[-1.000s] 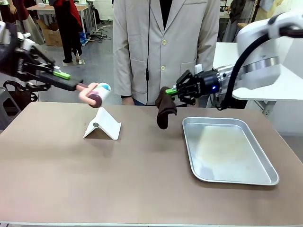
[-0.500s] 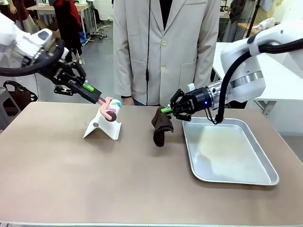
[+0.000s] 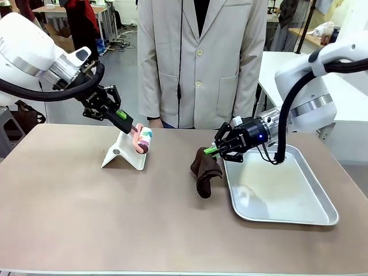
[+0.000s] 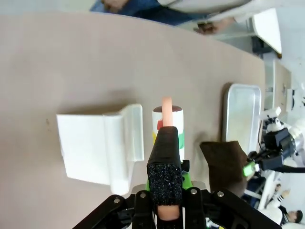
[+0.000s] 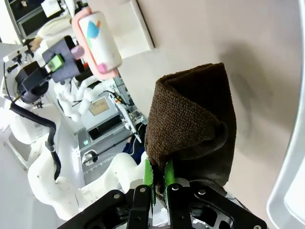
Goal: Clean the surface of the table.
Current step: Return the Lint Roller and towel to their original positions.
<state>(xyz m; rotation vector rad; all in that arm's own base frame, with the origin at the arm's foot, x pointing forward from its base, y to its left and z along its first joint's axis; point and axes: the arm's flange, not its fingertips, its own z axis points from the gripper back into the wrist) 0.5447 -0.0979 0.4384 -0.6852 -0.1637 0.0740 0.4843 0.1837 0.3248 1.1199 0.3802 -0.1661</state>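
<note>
- Taupe-brown and matte, the table (image 3: pixel 115 213) spans the whole front view, with a person in a pale coat (image 3: pixel 198 57) standing at its far edge.
- Left end effector (image 3: pixel 127 122) is clenched on the pink handle of a lint roller (image 3: pixel 142 140), which hangs just above the far left part of the table.
- In the left wrist view the same end effector (image 4: pixel 165 191) pinches the handle between its pads, and the roller (image 4: pixel 167 125) points out over the table beside a white folded stand (image 4: pixel 97 150).
- The white stand (image 3: pixel 125 152) rests on the table directly under and beside the roller head; I cannot tell whether they touch.
- Right end effector (image 3: pixel 210 150) is clamped on a dark brown cloth (image 3: pixel 206 171), whose lower end hangs above the table top near the middle.
- From the right wrist, the green pads (image 5: pixel 148 179) squeeze the folded cloth (image 5: pixel 190 129) at its near end.
- A silver metal tray (image 3: pixel 313 207) lies on the right side of the table, just beside the cloth.
</note>
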